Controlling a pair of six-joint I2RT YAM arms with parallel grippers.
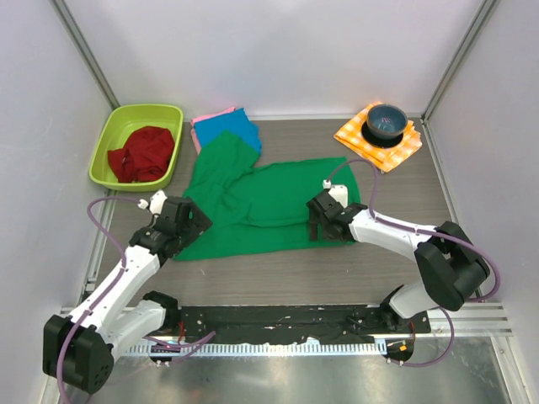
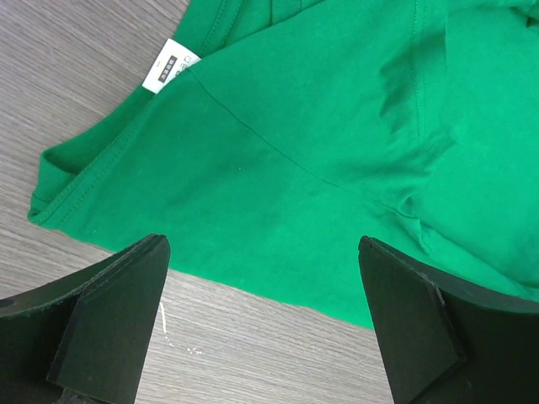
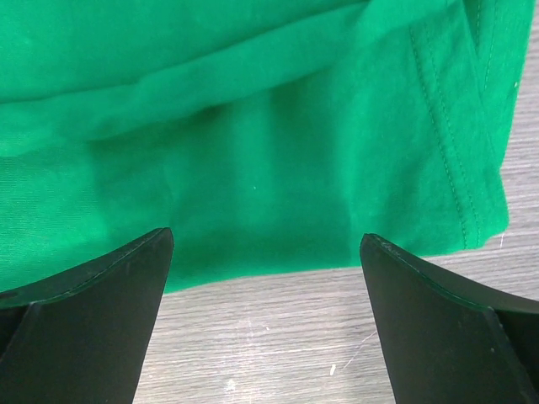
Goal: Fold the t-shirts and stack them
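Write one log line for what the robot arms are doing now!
left gripper: open, above green t-shirt edge | right gripper: open, above same shirt | held: nothing

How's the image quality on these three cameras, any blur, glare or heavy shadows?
Top view: even light, sharp, only soft shadows and a dull sheen on the metal strip. Left wrist view: the green t-shirt is crisp down to its seams, the label too small to read. Right wrist view: slightly softer, hem stitching readable; the right gripper is dark, showing little detail.
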